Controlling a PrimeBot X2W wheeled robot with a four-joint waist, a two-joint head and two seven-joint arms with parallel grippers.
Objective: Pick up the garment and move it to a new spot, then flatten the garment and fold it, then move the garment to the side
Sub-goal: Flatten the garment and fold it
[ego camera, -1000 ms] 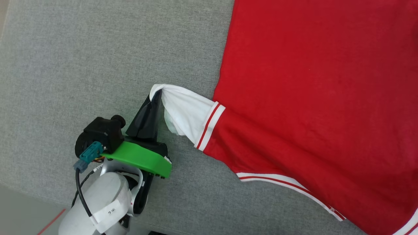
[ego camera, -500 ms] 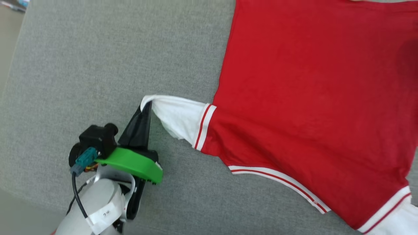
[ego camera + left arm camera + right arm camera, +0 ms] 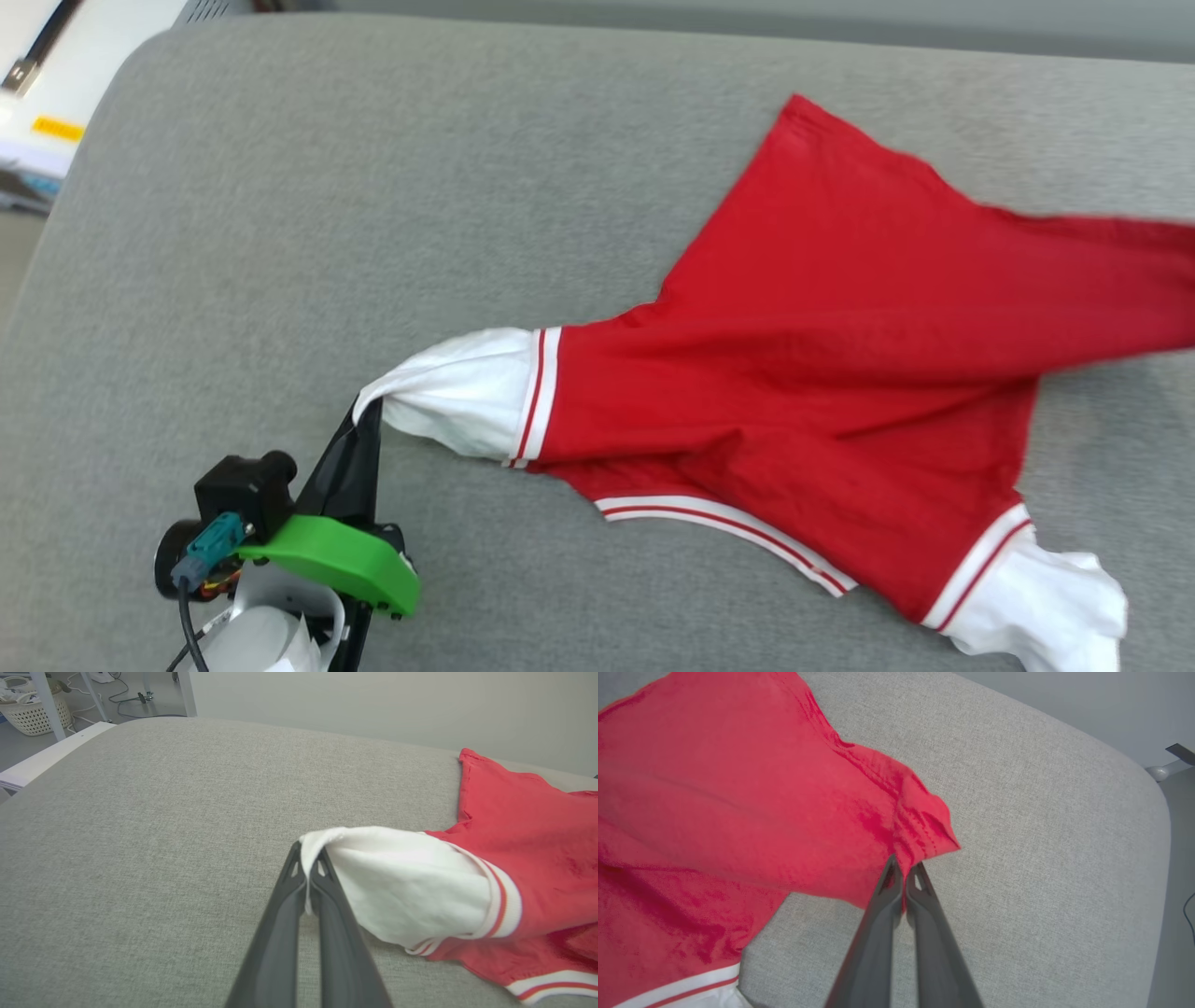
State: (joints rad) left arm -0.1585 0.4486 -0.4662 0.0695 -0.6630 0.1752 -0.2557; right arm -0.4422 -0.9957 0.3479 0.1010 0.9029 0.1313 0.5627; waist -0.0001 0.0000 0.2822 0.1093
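Left gripper [image 3: 366, 411], at 7 o'clock in the head view, is clamped on the cuff of the white sleeve [image 3: 457, 392]. Right gripper [image 3: 903, 865] is pinched tight on a red hem corner [image 3: 924, 830]. A second ago the garment [image 3: 794, 355] lay spread flat; now it's drawn into long folds between the two grips, running toward 3 o'clock. Its far part is blurred and seemingly off the grey cushion [image 3: 373, 187], and the head camera has tilted too. Reads as the hem corner being pulled over, to rearrange or fold the garment.

White sleeve of garment [image 3: 794, 373] in left claw [image 3: 366, 411]
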